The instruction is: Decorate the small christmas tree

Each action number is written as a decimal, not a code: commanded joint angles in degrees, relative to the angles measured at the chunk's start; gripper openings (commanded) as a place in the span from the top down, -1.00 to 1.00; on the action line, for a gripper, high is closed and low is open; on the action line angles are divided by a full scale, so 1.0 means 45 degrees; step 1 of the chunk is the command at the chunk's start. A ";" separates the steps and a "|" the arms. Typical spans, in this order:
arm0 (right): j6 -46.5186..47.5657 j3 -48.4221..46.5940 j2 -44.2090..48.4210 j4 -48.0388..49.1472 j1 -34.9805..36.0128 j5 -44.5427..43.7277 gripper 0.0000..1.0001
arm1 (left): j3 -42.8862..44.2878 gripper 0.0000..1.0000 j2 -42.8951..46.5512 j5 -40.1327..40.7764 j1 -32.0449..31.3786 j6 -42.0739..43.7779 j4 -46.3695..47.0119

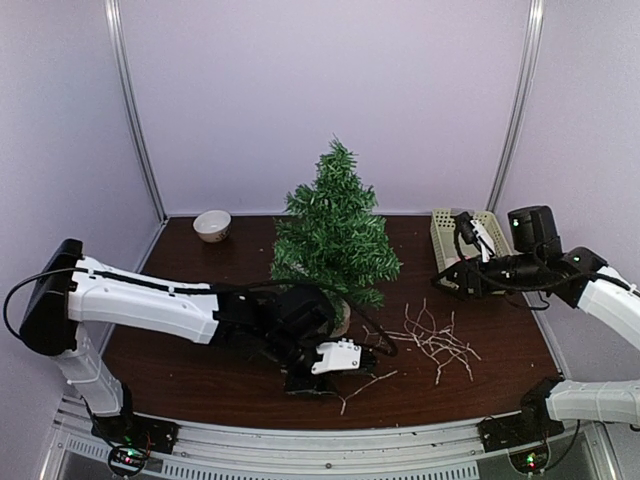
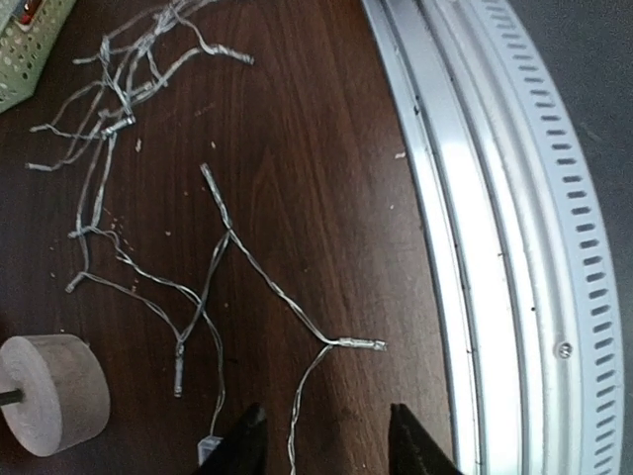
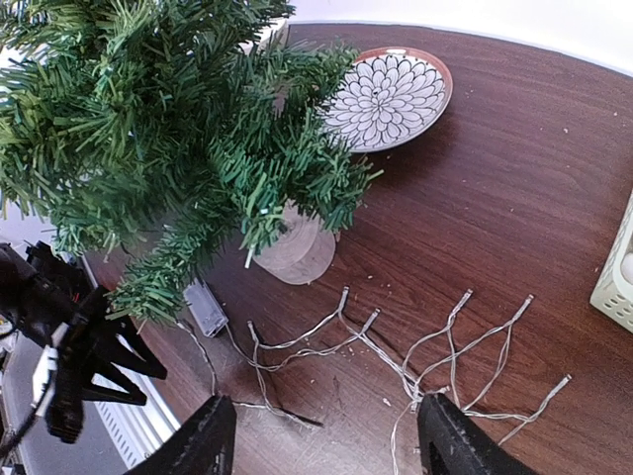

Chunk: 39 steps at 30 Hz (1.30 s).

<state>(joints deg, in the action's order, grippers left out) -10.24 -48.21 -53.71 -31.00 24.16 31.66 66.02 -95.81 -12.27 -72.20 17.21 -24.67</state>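
In the overhead view the white-shelled left arm (image 1: 140, 300) comes in from the left edge of the frame and reaches to the centre, low over the dark brown wooden surface (image 1: 190, 375). At the upper left of the surface stands a small round bowl (image 1: 212, 225) with a white flower-patterned inside and a brownish rim.

At centre frame is the small christmas tree (image 1: 335, 225), a dark green bristly miniature conifer. It stands upright on its pale beige cylindrical base (image 2: 49, 396), with the left arm's wrist just in front of its foot.

The left end effector (image 2: 326, 414) is released. In its wrist view the two black fingers (image 2: 245, 445) stand apart at the bottom edge, and a thin strand lies on the surface between them, not pinched. That strand belongs to a tangled string of fine silvery wire lights (image 1: 432, 340) spread on the surface right of the tree, at lower centre-right of the overhead frame. A small grey box (image 3: 206, 309) lies just beside the tree's foot.

At upper right a pale green perforated plastic basket (image 1: 443, 232) sits on the surface, and the right arm (image 1: 600, 290) reaches in from the right edge beside it. The right end effector (image 3: 326, 401) is also released, its fingers wide apart above the lights with nothing between them.
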 commanded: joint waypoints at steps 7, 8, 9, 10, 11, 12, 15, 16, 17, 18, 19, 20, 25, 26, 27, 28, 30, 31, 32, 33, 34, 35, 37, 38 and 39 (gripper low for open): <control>0.0216 -0.0089 0.0568 0.0338 0.0119 -0.0790 -0.33 | 0.0792 0.13 -0.2552 0.3062 -0.1077 -0.2629 0.1222; 0.0214 -0.0069 0.0510 0.0348 0.0119 -0.0769 -0.33 | 0.0883 0.14 -0.2715 0.3277 -0.1124 -0.2811 0.1235; 0.0197 -0.0069 0.0454 0.0362 0.0119 -0.0735 -0.33 | 0.0953 0.14 -0.2847 0.3543 -0.1176 -0.2995 0.1254; 0.0187 -0.0069 0.0411 0.0361 0.0119 -0.0713 -0.33 | 0.0983 0.16 -0.2940 0.3747 -0.1220 -0.3138 0.1298; 0.0186 -0.0069 0.0371 0.0368 0.0119 -0.0689 -0.33 | 0.0992 0.17 -0.2995 0.3917 -0.1242 -0.3295 0.1330; 0.0203 -0.0069 0.0346 0.0352 0.0119 -0.0698 -0.33 | 0.0961 0.18 -0.3012 0.4050 -0.1289 -0.3397 0.1383; 0.0222 -0.0052 0.0335 0.0398 0.0119 -0.0706 -0.33 | 0.0903 0.21 -0.3024 0.4433 -0.1391 -0.3675 0.1480; 0.0224 -0.0040 0.0325 0.0417 0.0119 -0.0707 -0.33 | 0.0923 0.23 -0.3030 0.4459 -0.1410 -0.3760 0.1487; 0.0220 -0.0031 0.0316 0.0434 0.0119 -0.0720 -0.33 | 0.0948 0.24 -0.3070 0.4465 -0.1448 -0.3783 0.1513; 0.0219 -0.0030 0.0315 0.0443 0.0119 -0.0726 -0.32 | 0.1001 0.26 -0.3133 0.4465 -0.1486 -0.3785 0.1531; 0.0224 -0.0030 0.0301 0.0454 0.0119 -0.0759 -0.32 | 0.1053 0.28 -0.3210 0.4466 -0.1512 -0.3786 0.1528; 0.0225 -0.0020 0.0294 0.0460 0.0119 -0.0775 -0.32 | 0.1096 0.30 -0.3302 0.4448 -0.1552 -0.3786 0.1509; 0.0224 0.0018 0.0298 0.0507 0.0119 -0.0804 -0.32 | 0.1214 0.37 -0.3809 0.4395 -0.1650 -0.4555 0.1731; 0.0225 0.0010 0.0281 0.0521 0.0119 -0.0800 -0.32 | 0.1248 0.39 -0.3912 0.4464 -0.1650 -0.4656 0.1704; 0.0225 0.0009 0.0282 0.0520 0.0119 -0.0804 -0.32 | 0.1281 0.41 -0.4030 0.4482 -0.1640 -0.4727 0.1638; 0.0225 0.0009 0.0282 0.0517 0.0119 -0.0803 -0.32 | 0.1286 0.43 -0.4113 0.4470 -0.1646 -0.4800 0.1556; 0.0224 0.0009 0.0295 0.0490 0.0119 -0.0841 -0.32 | 0.1228 0.50 -0.4189 0.4311 -0.1650 -0.4962 0.1393; 0.0227 0.0009 0.0318 0.0470 0.0119 -0.0856 -0.32 | 0.1211 0.54 -0.4206 0.4124 -0.1650 -0.4985 0.1215; 0.0232 -0.0008 0.0330 0.0453 0.0119 -0.0890 -0.32 | 0.1225 0.59 -0.4230 0.4054 -0.1650 -0.5066 0.0973; 0.0260 -0.0025 0.0349 0.0421 0.0119 -0.0911 -0.31 | 0.1261 0.66 -0.4235 0.3999 -0.1649 -0.5118 0.0716; 0.0268 -0.0029 0.0381 0.0398 0.0119 -0.0928 -0.31 | 0.1254 0.73 -0.4234 0.3838 -0.1645 -0.5132 0.0481; 0.0264 -0.0015 0.0421 0.0395 0.0119 -0.0952 -0.31 | 0.1270 0.80 -0.4233 0.3704 -0.1642 -0.5133 0.0237; 0.0244 0.0018 0.0482 0.0388 0.0119 -0.0961 -0.31 | 0.1318 0.98 -0.4203 0.3541 -0.1644 -0.5094 -0.0292; 0.0249 0.0027 0.0500 0.0386 0.0114 -0.0971 -0.31 | 0.1310 1.00 -0.4132 0.3530 -0.1639 -0.5029 -0.0507; 0.0260 0.0048 0.0509 0.0388 0.0118 -0.0980 -0.31 | 0.1223 1.00 -0.3996 0.3655 -0.1639 -0.5001 -0.0604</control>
<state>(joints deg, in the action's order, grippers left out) -9.85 -48.21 -52.40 -30.13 24.40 28.42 71.48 -113.47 5.28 -79.50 -4.89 -21.21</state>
